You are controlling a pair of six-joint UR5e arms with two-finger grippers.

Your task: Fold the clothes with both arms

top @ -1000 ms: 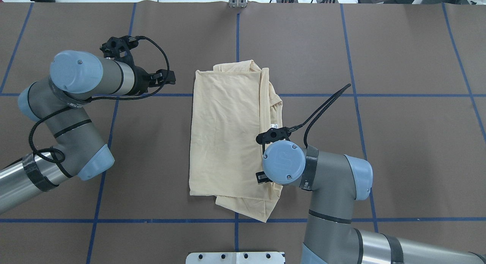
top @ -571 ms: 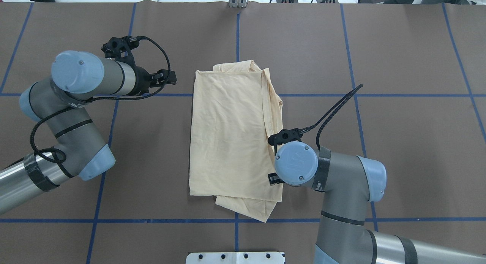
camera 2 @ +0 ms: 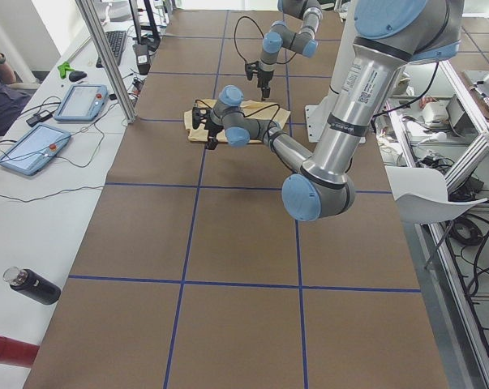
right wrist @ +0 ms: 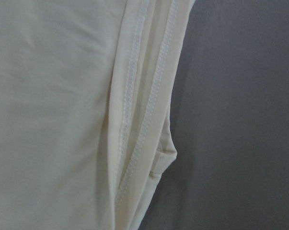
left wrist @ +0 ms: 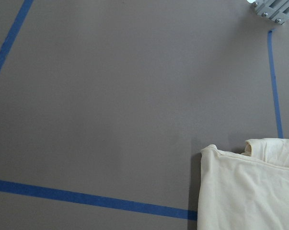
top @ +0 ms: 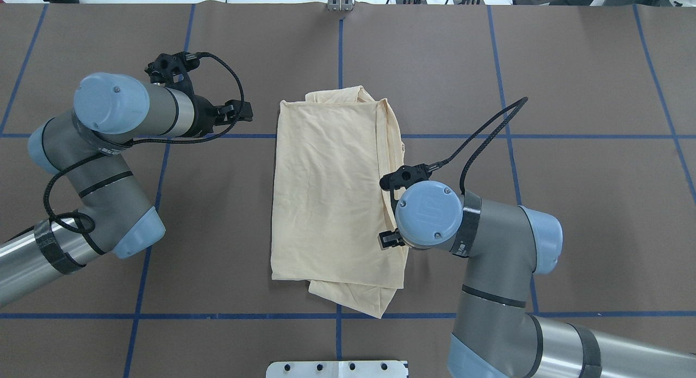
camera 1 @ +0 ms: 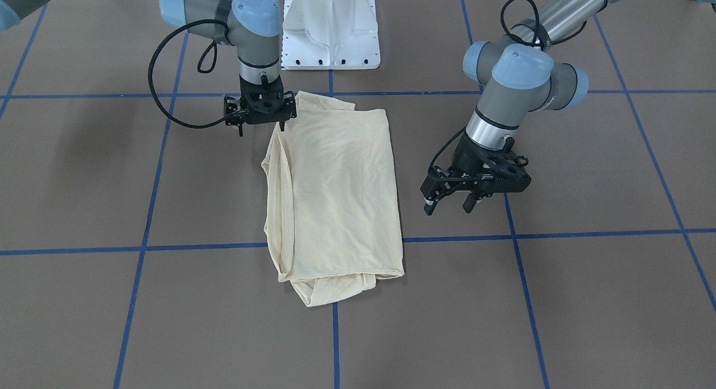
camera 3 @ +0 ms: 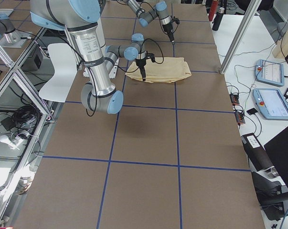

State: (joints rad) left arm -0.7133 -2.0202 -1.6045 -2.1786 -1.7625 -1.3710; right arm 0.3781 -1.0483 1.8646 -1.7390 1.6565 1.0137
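- My left gripper (camera 1: 447,205) hung with its 2 fingers spread wide and nothing between them. It tilted down over the bare brown table (top: 571,231), near the T-shirt's long edge on my left but apart from it.
- The pale cream-yellow T-shirt (top: 326,193) lay flat at the table's middle, folded into a tall rectangle (plain cloth facing up). It lay across a blue tape line (top: 544,136).
- A bunched layer stuck out past the rectangle's end nearest my white base (camera 1: 330,36), and a smaller rolled bit showed at the far end.
- My right gripper (camera 1: 261,119) pointed straight down over the shirt's long edge on my right. My own wrist covered the fingers from above, but the front view showed them spread wide apart, hanging a little above the table at the shirt's edge.
- My right wrist camera looked closely at that edge: 2 stitched hems (right wrist: 134,96) ran side by side, with brown table just beside them.
- My left wrist camera saw mostly bare table, with 1 corner of the shirt at its lower right.
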